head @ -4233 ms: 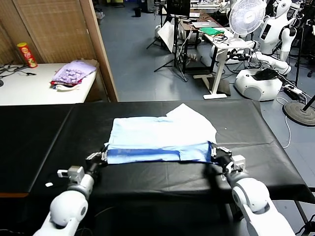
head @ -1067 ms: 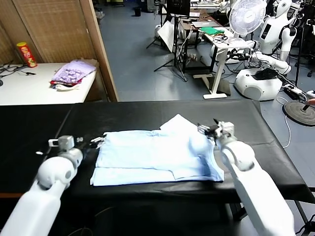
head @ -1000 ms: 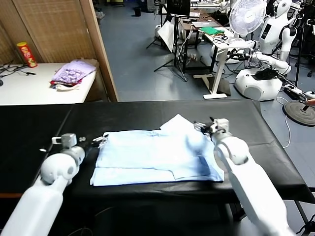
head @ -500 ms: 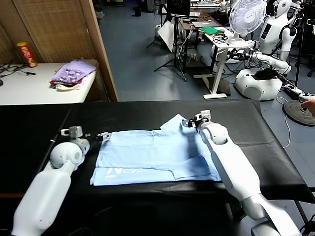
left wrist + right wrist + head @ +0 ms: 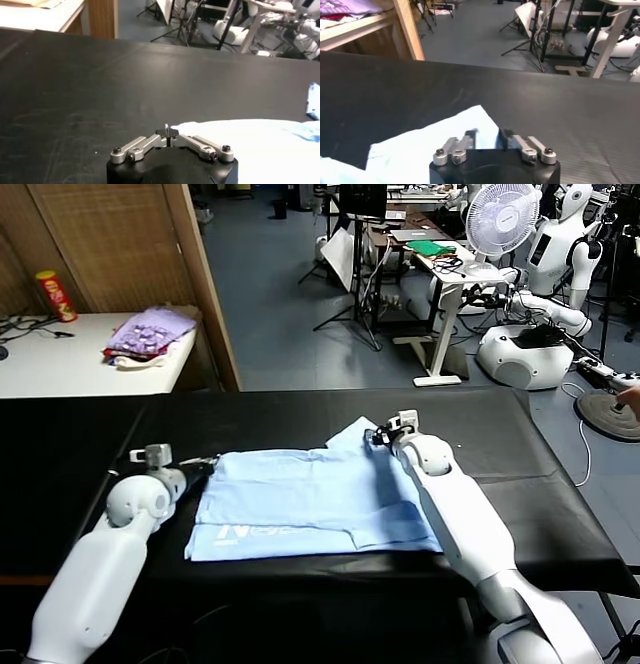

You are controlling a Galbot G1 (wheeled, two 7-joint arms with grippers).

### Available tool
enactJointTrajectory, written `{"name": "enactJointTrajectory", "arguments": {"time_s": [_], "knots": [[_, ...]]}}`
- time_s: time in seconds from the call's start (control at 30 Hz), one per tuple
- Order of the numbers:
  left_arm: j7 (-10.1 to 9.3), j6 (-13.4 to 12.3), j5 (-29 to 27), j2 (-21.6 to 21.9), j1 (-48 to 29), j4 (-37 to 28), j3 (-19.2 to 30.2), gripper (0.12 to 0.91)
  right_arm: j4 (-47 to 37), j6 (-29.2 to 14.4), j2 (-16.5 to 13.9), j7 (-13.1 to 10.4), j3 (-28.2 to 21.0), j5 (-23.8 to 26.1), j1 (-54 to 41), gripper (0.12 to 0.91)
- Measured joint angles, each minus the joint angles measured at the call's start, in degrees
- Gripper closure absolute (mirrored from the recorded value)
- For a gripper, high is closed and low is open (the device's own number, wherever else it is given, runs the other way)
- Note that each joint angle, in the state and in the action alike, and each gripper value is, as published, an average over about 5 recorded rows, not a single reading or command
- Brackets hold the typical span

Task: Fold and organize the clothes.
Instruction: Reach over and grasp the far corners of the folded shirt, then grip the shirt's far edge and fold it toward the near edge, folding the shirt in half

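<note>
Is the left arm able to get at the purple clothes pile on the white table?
Probably not: the left gripper is shut on the blue T-shirt edge, and the purple pile lies far beyond the black table.

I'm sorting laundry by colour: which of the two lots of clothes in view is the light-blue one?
The light-blue T-shirt lying flat on the black table; the purple pile sits on the white side table.

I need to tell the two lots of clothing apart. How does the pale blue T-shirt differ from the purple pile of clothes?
The pale light-blue T-shirt lies spread flat on the black table; the purple-lavender pile of clothes sits bunched on the white side table. The left gripper and right gripper meet the T-shirt's edges; nothing touches the pile. Both are soft fabric.
</note>
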State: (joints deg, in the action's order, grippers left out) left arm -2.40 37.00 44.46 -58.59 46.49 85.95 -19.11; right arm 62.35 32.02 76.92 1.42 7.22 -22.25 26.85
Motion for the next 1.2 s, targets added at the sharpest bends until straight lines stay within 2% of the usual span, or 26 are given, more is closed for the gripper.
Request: {"name": "enactJointTrajectory", "arguments": {"time_s": [0.23,0.4,0.67,0.93,1.2], "knots": [[0.14,-1.64,-0.91,-0.38,0.74,1.04,-0.47,0.903,3.45,-2.54,-1.08,-0.87,1.49,-1.05,2.08,0.904],[0.10,-2.78,-2.12,0.01,2.15,2.99,-1.71,0.903,9.87,-2.80,-3.37,-0.58,3.16,-3.81,5.25,0.904],[-0.55,-3.29,-3.47,2.07,7.50,10.60,-4.75,0.903,22.28,-1.96,-8.60,-0.58,6.22,-6.92,12.63,0.904],[-1.24,-3.00,-5.21,3.85,13.84,17.88,-7.41,0.903,29.55,-0.07,-13.41,-1.61,8.36,-12.06,18.69,0.904],[-0.85,-3.70,-8.02,4.31,19.14,21.99,-8.79,0.903,36.03,3.05,-17.64,-2.45,9.55,-12.78,24.69,0.904]]}}
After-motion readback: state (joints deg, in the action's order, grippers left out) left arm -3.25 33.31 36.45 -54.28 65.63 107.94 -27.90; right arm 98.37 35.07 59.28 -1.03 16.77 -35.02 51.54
